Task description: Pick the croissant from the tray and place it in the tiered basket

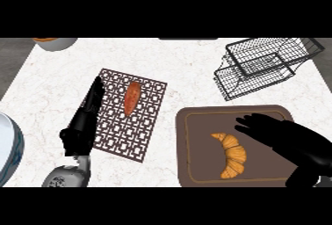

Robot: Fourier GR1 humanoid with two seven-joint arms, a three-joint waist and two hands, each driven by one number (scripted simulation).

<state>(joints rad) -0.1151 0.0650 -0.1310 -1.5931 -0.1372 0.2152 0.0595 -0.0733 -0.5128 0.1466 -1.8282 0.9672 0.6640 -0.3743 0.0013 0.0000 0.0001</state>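
In the head view, the right hand is seen over the right half of the tray, its back turned upward and its fingers stretched out toward the left, relaxed and spread, with nothing held. The fingertips are just beside the upper end of the croissant; whether they touch it cannot be told. The left hand is held edge-on at the left border of the mat, fingers straight and pointing away from the robot, nothing grasped; its grey forearm enters from the lower edge.

The croissant lies on the brown tray, near its middle, curved and running lengthwise toward the robot. The wire basket, black and tiered, stands beyond the tray at the upper right, well apart from the croissant. On the patterned brown mat, an orange elongated food item is laid.

The worktop is pale and marbled. A bowl is cut off at the upper left, and a pale curved object at the left edge.
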